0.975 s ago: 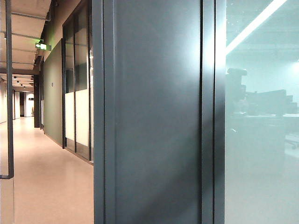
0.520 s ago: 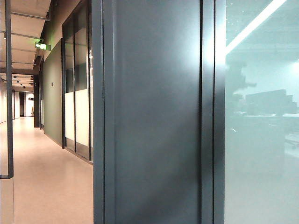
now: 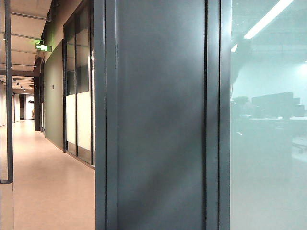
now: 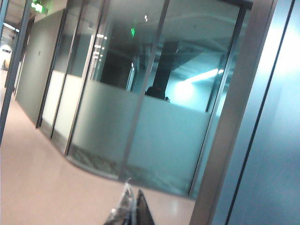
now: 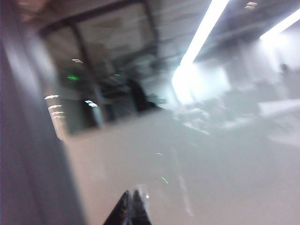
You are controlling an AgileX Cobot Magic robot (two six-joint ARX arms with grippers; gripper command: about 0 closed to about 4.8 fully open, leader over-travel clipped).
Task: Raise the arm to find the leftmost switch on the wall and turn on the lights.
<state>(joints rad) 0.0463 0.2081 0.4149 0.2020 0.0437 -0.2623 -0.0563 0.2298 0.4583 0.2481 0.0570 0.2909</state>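
Nearest the camera stood a dark wall panel (image 3: 160, 120), filling the middle of the exterior view, with a frosted glass pane (image 3: 268, 158) just to its right and a corridor floor (image 3: 48, 187) running away on the left. No switch showed anywhere, in any of the three views, so the thing the task turned on was out of sight; it may have sat higher on the wall, above what the cameras took in.

The left gripper (image 4: 132, 211) was low, its fingers pressed together to a point, aimed at the curved frosted glass partition (image 4: 140, 136) farther down the corridor. The right gripper (image 5: 131, 208) was likewise pinched shut on nothing, close against frosted glass, and its picture was smeared, which suggested the arm was in motion.

The main risk, as I judged it, was the right arm working blind. With the glass so near and no switch to aim at, a raised fingertip could have knocked or scraped the pane or its frame. A second risk was choosing the wrong button: without the full row in view, "leftmost" could not be settled. Part-way down the corridor hung a green exit sign (image 3: 43, 47).
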